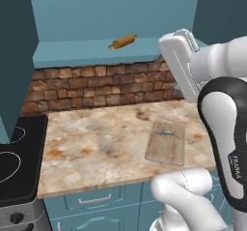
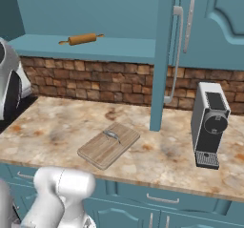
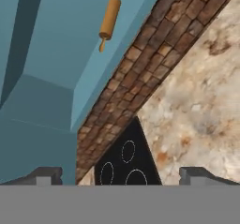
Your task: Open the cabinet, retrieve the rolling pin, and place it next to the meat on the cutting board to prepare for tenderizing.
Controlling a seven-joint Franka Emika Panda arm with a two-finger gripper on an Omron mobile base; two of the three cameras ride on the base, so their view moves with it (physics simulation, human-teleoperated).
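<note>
The cabinet (image 1: 87,12) stands open, with one door (image 1: 14,56) swung out at the left and the other door (image 2: 162,55) seen edge-on. The tan rolling pin (image 1: 123,41) (image 2: 82,39) (image 3: 109,18) lies on the cabinet's bottom shelf. On the marble counter lies the cutting board (image 1: 169,152) (image 2: 102,150), and the small grey meat (image 1: 166,134) (image 2: 112,135) rests near its far end. My gripper (image 3: 123,176) is open and empty, its fingertips (image 3: 44,175) wide apart. It looks along the brick wall towards the shelf, well short of the rolling pin.
A black stove (image 1: 14,157) (image 3: 124,162) adjoins the counter's left end. A grey coffee machine (image 2: 209,124) stands at the right, beyond the open door. A closed teal door (image 2: 214,22) hangs above it. Teal drawers (image 1: 96,198) run below the counter edge.
</note>
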